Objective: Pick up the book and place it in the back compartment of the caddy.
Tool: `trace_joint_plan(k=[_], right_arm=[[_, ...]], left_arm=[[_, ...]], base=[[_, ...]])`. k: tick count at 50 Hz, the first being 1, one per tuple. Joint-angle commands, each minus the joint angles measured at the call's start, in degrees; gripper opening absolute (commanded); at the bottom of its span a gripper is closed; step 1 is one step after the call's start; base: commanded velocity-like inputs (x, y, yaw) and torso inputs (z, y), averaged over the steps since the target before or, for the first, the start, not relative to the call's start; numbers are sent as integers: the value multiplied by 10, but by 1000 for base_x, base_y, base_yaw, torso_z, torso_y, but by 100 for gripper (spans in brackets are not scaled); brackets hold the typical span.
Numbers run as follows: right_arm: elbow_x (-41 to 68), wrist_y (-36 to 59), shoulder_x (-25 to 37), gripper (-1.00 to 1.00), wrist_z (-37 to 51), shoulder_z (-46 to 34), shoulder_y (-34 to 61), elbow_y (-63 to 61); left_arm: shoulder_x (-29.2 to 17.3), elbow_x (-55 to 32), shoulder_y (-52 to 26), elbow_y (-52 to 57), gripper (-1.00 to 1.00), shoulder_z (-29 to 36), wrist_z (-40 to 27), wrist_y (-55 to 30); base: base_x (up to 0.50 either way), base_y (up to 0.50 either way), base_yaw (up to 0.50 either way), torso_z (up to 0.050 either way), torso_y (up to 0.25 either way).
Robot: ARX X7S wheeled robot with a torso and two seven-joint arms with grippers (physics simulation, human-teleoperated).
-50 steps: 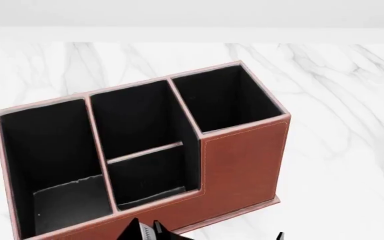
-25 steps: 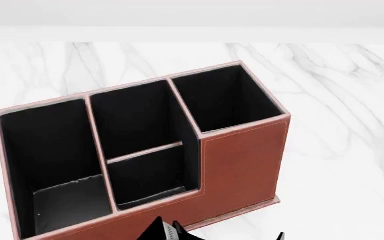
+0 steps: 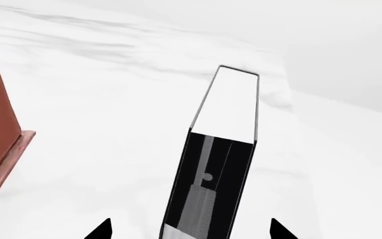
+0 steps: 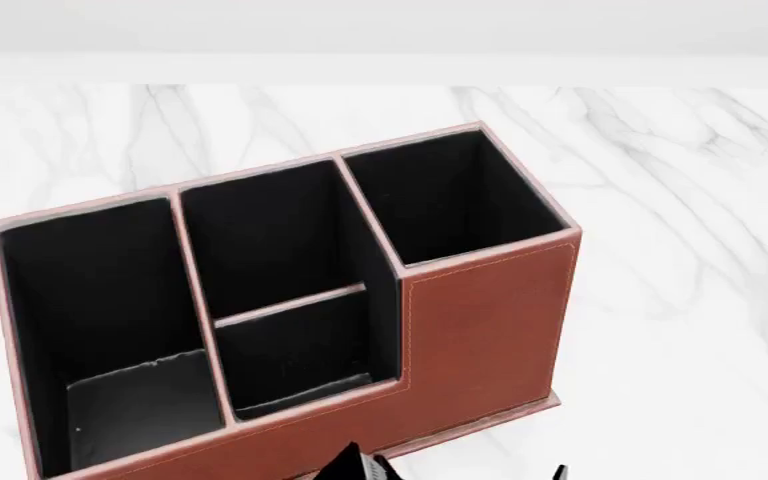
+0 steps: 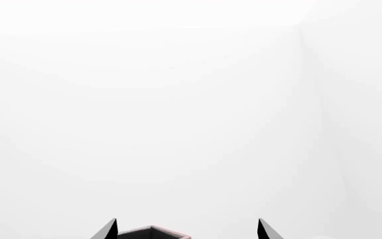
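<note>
The reddish-brown caddy fills the middle of the head view, its tall end cell at the right. Its smallest, low-walled middle cell is empty. In the left wrist view the black book with white page edges points away from the camera on the white table. My left gripper is open; its fingertips stand clear of the book on both sides. The left gripper shows as a black shape below the caddy's front wall. My right gripper is open and empty, with a caddy corner just beyond it.
The caddy's wall and base flange stand close beside the left gripper. The white marble table extends behind and right of the caddy. A small black tip shows at the head view's bottom edge; I cannot tell what it is.
The black shape of my left gripper has slid to the right along the caddy's front wall at the bottom of the head view. The caddy has not moved.
</note>
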Motion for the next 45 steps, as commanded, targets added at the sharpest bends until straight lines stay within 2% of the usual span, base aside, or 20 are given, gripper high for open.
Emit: trace_joint_plan(k=[1, 8, 13, 14, 32, 45], right_arm=[[1, 0, 2, 100, 1, -2, 0, -1], [1, -1, 3, 100, 1, -4, -1, -1], [1, -1, 2, 100, 2, -5, 0, -1], [1, -1, 2, 100, 2, -5, 0, -1], [3, 1, 5, 100, 7, -3, 0, -3], [4, 0, 6, 100, 10, -1, 0, -2]], left_arm=[[10, -111, -32, -37, 100, 136, -26, 38], [11, -193, -49, -49, 100, 235, -44, 66], [11, -218, -54, -56, 100, 266, -41, 70], [11, -222, -55, -58, -100, 269, -39, 70], [5, -228, -59, -87, -100, 276, -46, 85], [-104, -218, -73, 90, -100, 285, -145, 60]], base=[[0, 0, 0, 0, 0], [0, 0, 0, 0, 0], [0, 0, 0, 0, 0], [0, 0, 0, 0, 0], [0, 0, 0, 0, 0], [0, 0, 1, 0, 0]])
